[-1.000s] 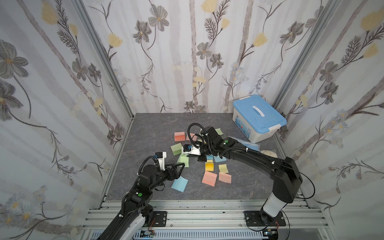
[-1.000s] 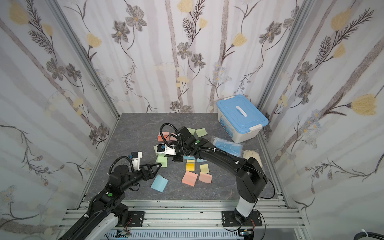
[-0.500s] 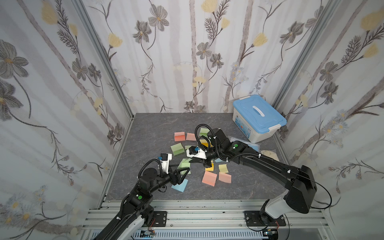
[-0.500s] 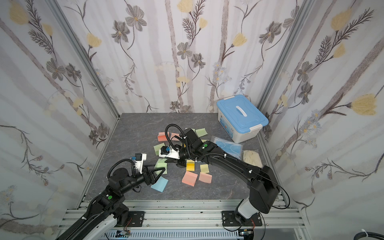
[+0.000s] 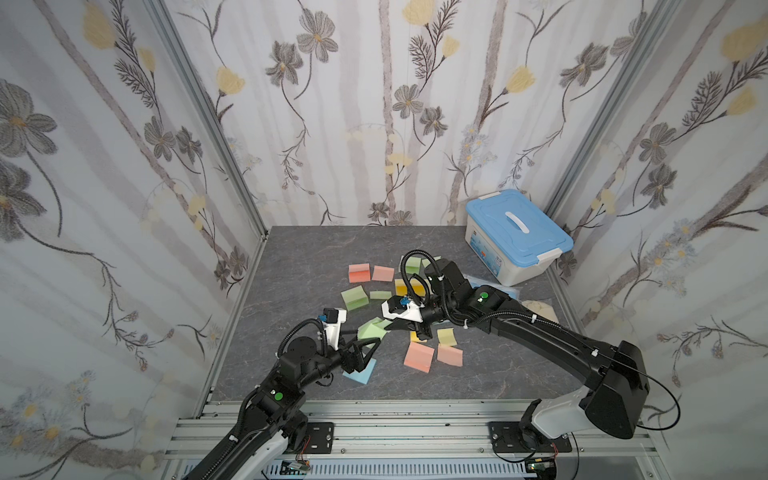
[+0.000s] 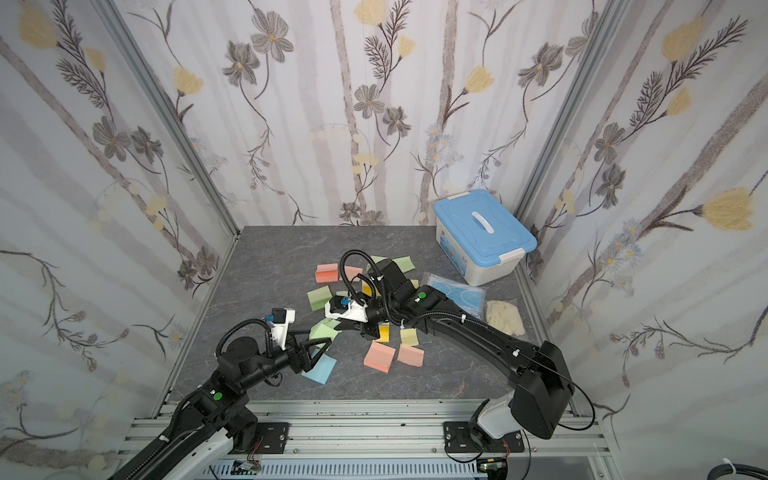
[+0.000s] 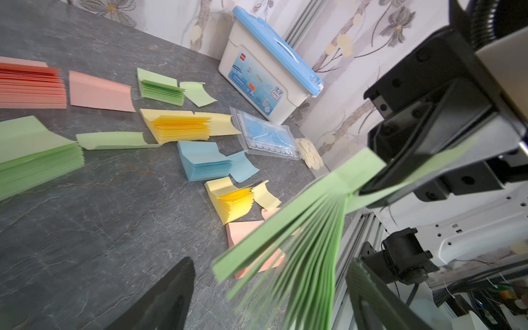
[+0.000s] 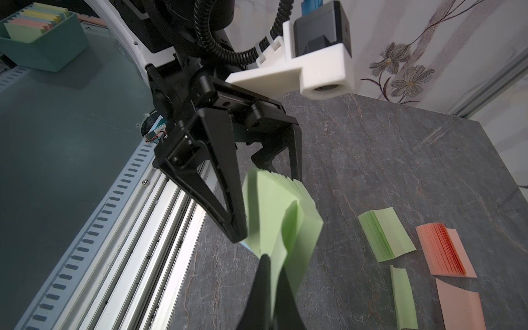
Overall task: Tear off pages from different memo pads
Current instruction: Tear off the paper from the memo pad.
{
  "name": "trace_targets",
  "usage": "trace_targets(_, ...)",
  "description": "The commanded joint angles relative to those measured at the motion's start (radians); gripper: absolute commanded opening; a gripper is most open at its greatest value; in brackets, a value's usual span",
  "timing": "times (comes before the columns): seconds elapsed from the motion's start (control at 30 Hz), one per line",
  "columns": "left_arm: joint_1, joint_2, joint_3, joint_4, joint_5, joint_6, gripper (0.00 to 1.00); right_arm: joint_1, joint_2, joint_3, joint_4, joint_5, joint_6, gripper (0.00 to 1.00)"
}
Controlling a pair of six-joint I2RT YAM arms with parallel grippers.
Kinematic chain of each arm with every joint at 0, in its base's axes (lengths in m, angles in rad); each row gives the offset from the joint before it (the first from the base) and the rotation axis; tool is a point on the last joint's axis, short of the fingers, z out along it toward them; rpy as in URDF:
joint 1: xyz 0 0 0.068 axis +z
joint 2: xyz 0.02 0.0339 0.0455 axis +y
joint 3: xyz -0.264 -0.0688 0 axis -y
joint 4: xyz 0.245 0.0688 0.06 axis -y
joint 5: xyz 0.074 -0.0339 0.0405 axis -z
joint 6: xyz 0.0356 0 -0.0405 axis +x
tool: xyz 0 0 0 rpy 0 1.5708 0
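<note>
Green memo pad [image 8: 274, 211] aloft in right fingers [image 8: 264, 288], between wide-spread left fingers [image 8: 217, 177].

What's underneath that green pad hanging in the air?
A light blue memo pad lies on the grey tabletop roughly below the green pad. The left arm's open jaws hide part of it.
</note>
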Motion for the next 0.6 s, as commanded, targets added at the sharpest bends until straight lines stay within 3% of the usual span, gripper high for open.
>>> trace_targets(0.0,-0.010,-0.001,-0.005,0.077,0.056,0.015,0.85,-0.002,-0.003,-0.001,-0.006,-0.051,-0.004,0.00)
trace_targets(0.17,-0.029,0.000,-0.008,0.084,0.068,0.019,0.77,-0.006,0.001,0.001,-0.010,-0.064,0.004,0.00)
trace_targets(0.33,-0.034,-0.002,-0.002,0.071,0.044,0.019,0.52,-0.012,0.015,0.020,-0.008,-0.032,0.047,0.00)
trace_targets(0.47,-0.034,-0.019,0.007,0.020,-0.024,0.022,0.24,-0.021,0.023,0.024,-0.007,-0.004,0.066,0.00)
trace_targets(0.57,-0.034,-0.034,0.014,-0.029,-0.095,0.019,0.16,-0.024,0.023,0.025,-0.005,0.006,0.074,0.00)
